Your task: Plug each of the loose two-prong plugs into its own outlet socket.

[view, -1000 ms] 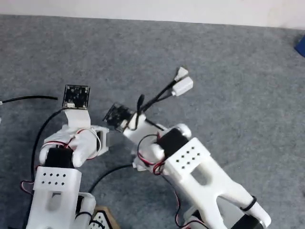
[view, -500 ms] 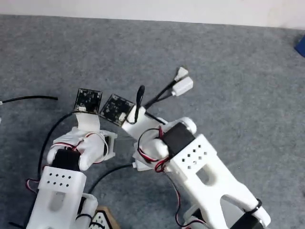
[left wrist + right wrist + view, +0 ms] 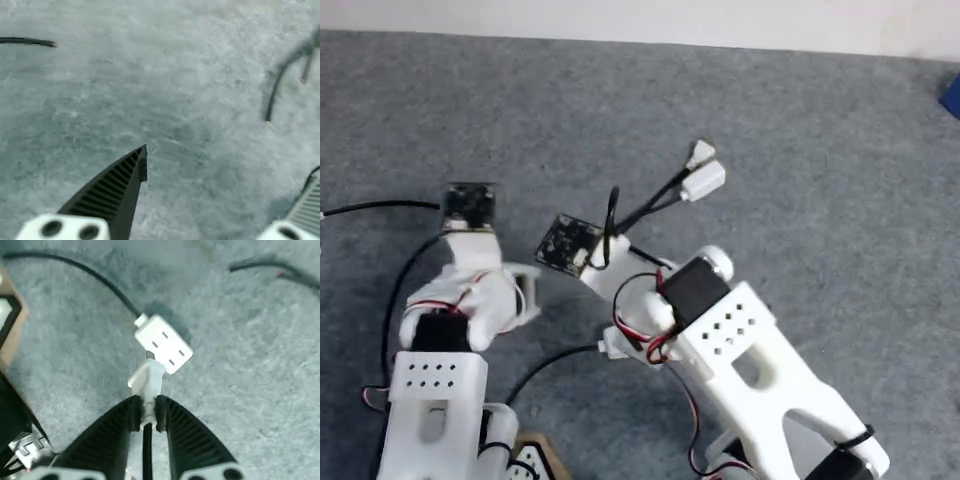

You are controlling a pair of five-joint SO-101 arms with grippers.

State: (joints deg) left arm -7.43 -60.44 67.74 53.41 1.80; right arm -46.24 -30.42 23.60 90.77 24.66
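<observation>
In the right wrist view my right gripper [image 3: 147,402] is shut on a white two-prong plug [image 3: 147,377], whose black cable runs back between the fingers. The plug's tip is held above the near edge of a white outlet block [image 3: 162,345] lying on the grey carpet; the prongs are not in a socket. In the high view a corner of the outlet block [image 3: 605,347] peeks out under the right arm [image 3: 720,330]. Two more white connectors [image 3: 703,175] lie farther out on black leads. My left gripper [image 3: 227,165] hangs open over bare carpet, holding nothing.
A brown box [image 3: 9,325] sits close to the outlet's cable, near the arm bases [image 3: 535,455]. A loose black cable [image 3: 380,207] lies at the left edge, also seen as a black cable [image 3: 25,41] from the left wrist. A blue object [image 3: 952,95] is at the far right.
The left arm swung right toward the right arm, then back left. The right arm shifted slightly away and stayed there, and the cable loop above its wrist changed shape.
</observation>
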